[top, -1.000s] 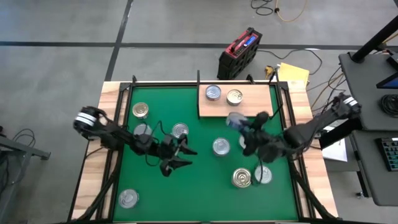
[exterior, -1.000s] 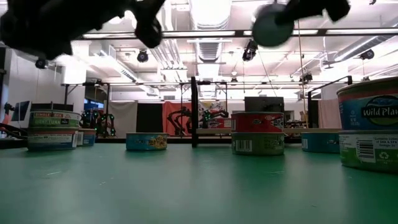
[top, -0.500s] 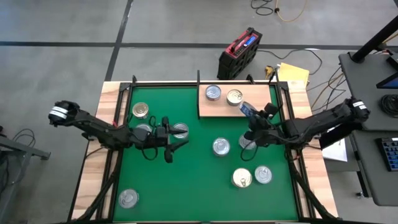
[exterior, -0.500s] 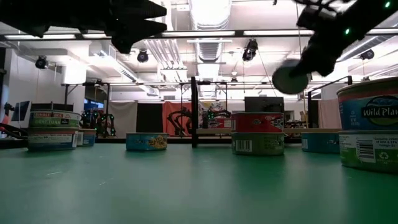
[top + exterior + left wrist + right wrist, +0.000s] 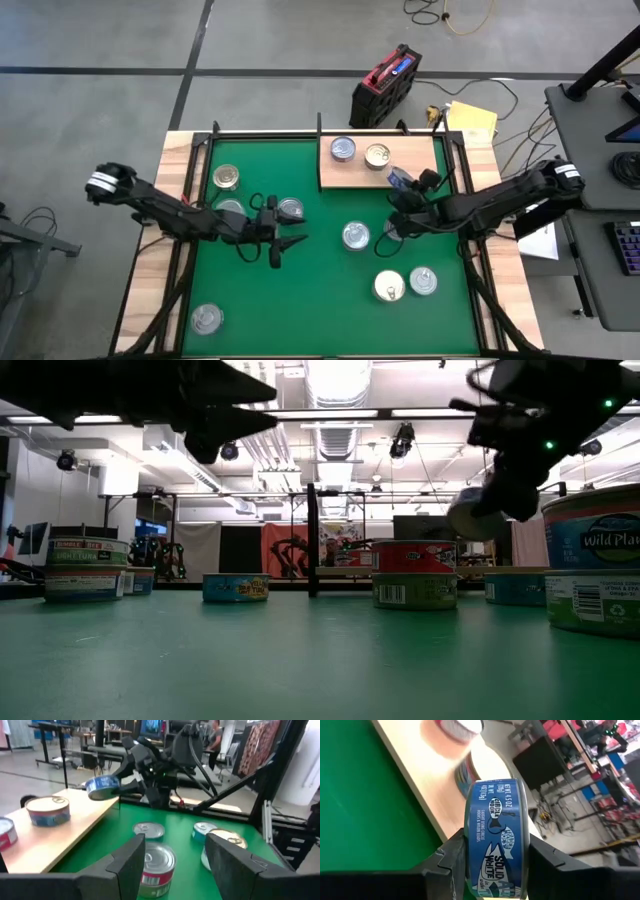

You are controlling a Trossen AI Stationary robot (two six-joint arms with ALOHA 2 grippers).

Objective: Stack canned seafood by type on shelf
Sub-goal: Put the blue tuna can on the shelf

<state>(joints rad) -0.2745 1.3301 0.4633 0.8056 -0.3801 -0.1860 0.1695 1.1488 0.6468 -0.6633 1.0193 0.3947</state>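
Note:
Two tins point(image 5: 343, 149) point(image 5: 377, 155) stand on the pale wooden shelf point(image 5: 425, 160) at the far side of the green mat. A blue tin point(image 5: 398, 178) hangs over the shelf's near edge, with my right gripper point(image 5: 404, 190) shut on it; it also shows in the right wrist view point(image 5: 495, 835) and the low view point(image 5: 474, 515). My left gripper point(image 5: 285, 240) hovers open over the mat's middle left, pointing level toward the right. A red-labelled tin point(image 5: 157, 862) stands on a green-labelled one beyond its fingers point(image 5: 131, 865). My right gripper pinches the blue tin by its two flat faces point(image 5: 470, 845) between the two fingers. The fingers point(image 5: 542, 862) come from the table's right side, slanting down. The tin stands on edge, its printed side wall toward the wrist camera, lifted clear above the shelf.
Several more tins stand loose on the mat: near the left arm point(image 5: 226, 177) point(image 5: 290, 209), in the middle point(image 5: 355, 236), at the near right point(image 5: 390, 286) point(image 5: 423, 281) and the near left corner point(image 5: 206, 319). A red case point(image 5: 385, 85) lies on the floor beyond the table.
My right gripper has come down and gone toward the shelf with the blue tin, rolling so that the tin now stands on edge. My left gripper has tipped up from pointing downward to level and stays open.

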